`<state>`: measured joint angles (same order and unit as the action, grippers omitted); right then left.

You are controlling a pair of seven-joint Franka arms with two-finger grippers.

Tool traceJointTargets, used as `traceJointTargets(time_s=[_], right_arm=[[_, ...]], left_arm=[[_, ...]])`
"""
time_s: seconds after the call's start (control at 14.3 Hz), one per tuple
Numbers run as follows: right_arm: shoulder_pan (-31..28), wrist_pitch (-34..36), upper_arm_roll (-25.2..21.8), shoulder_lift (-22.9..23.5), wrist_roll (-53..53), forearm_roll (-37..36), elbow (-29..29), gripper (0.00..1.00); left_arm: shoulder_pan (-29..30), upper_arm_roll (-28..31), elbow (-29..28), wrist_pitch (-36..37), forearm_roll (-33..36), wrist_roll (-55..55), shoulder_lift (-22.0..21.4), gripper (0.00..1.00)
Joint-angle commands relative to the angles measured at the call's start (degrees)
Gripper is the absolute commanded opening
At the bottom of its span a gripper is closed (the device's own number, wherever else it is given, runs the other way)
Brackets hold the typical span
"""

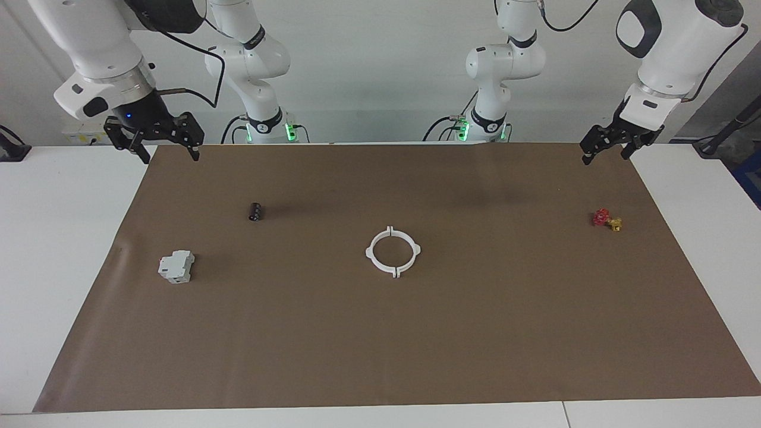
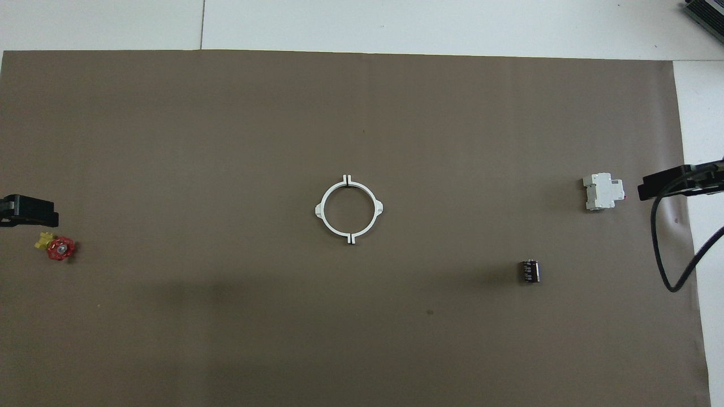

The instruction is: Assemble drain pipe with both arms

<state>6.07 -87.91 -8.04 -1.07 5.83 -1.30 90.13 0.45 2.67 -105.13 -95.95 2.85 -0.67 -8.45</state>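
While both arms hang raised over the two short sides of the brown paper mat [image 1: 380, 356], your flat white plastic drain pipe ring [image 1: 393, 252] lies on the middle of that mat. Its two half-ring arcs sit end to end as one closed circle, with paired end tabs at the point nearest the robots and the point farthest from them, and a small lug on each side. Nothing touches it.

You have the left gripper [image 1: 607, 151] over the mat's short side at the left arm's end; its black fingers stand spread apart and hold nothing. The small red-and-yellow valve piece [image 1: 607, 220] lies on the mat below it, well apart from the ring. In the overhead view only the tip of this gripper [image 2: 28, 209] shows at the edge, just above the valve piece [image 2: 56, 247].

Your right gripper [image 1: 160, 145] hangs over the mat's short side at the right arm's end, fingers wide apart and empty. Toward that end you see a small dark ribbed cylinder [image 1: 255, 211] and, farther from the robots, a boxy grey-white plastic block [image 1: 176, 266], both resting on the mat, apart from each other.

No box, tray or other container shows on the white table [image 1: 59, 238].
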Motion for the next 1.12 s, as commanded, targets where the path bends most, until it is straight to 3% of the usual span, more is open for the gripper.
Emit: traceJointTargets(time_s=[0.0, 0.21, 0.42, 0.63, 0.91, 1.05], right_arm=[[-0.27, 0.55, 0.22, -0.69, -0.82, 0.78, 0.31, 1.00], [-0.35, 0.55, 0.22, -0.69, -0.82, 0.78, 0.31, 1.00], [-0.27, 0.55, 0.22, -0.69, -0.82, 0.78, 0.31, 1.00], [-0.27, 0.55, 0.22, -0.69, -0.82, 0.78, 0.31, 1.00], [-0.27, 0.55, 0.22, -0.69, -0.82, 0.78, 0.31, 1.00], [-0.27, 0.55, 0.22, -0.69, -0.82, 0.78, 0.31, 1.00]], left_arm=[[-0.71, 0.14, 6.57, 4.35, 0.05, -0.82, 1.94, 1.00], [-1.42, 0.75, 18.70, 12.27, -0.04, -1.08, 10.11, 1.00], [-3.60, 0.32, 18.29, 12.62, -0.13, -1.09, 13.27, 1.00], [-4.41, 0.49, 21.80, 14.04, -2.06, -1.00, 18.02, 1.00], [-3.97, 0.58, 24.00, 14.21, -2.15, -1.00, 19.43, 1.00], [-3.53, 0.41, 23.57, 13.52, -2.06, -1.08, 17.70, 1.00]])
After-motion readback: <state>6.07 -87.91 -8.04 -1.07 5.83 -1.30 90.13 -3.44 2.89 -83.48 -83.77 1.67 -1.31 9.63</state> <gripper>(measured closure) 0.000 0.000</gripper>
